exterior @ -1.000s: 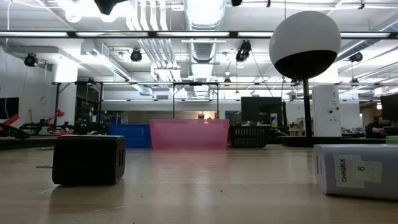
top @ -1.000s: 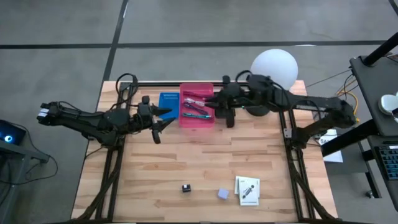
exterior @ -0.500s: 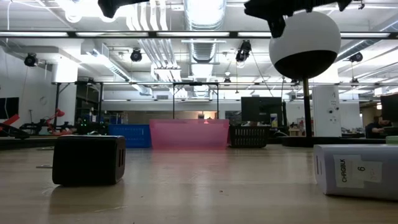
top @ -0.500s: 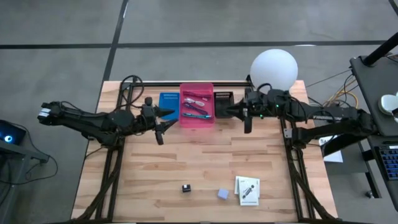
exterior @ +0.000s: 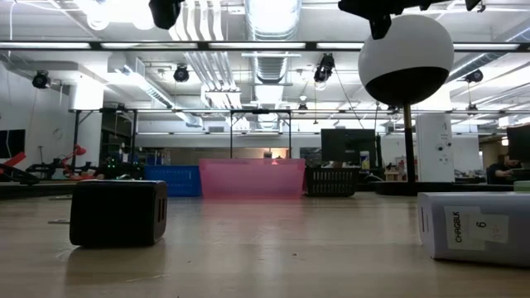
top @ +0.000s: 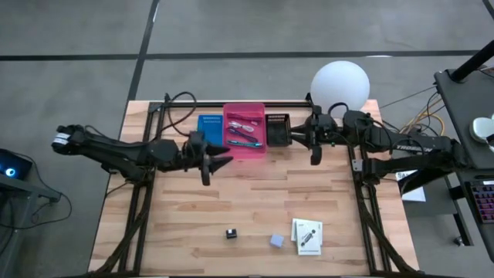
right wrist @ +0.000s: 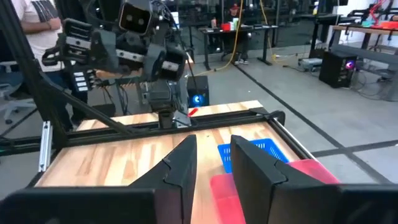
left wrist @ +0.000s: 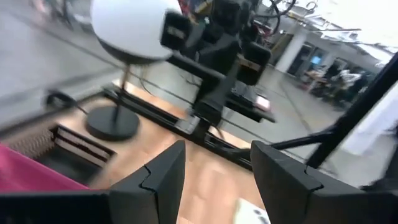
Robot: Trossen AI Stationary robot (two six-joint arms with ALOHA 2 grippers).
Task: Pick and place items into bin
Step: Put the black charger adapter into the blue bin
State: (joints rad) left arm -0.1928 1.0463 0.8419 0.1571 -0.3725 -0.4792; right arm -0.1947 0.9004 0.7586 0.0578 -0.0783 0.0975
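At the table's near edge: three items lie loose, both grippers raised and empty.
A black cube (top: 231, 233), a grey-blue cube (top: 276, 241) and a white card (top: 307, 236) sit in a row, apart from one another. Farther back, the left gripper (top: 221, 161) hangs just before the pink bin (top: 245, 150), fingers (left wrist: 160, 177) apart. The right gripper (top: 302, 143) hangs beside the black tray (top: 278, 128), fingers (right wrist: 182, 165) apart. Pens (top: 242, 142) lie inside the bin; a blue tray (top: 208, 130) adjoins it, the globe lamp (top: 340, 83) behind.

A big robotics lab: exposed ceiling ducts (exterior: 273, 21), rows of workstations (right wrist: 348, 56), cables, another robot rig (right wrist: 134, 37).
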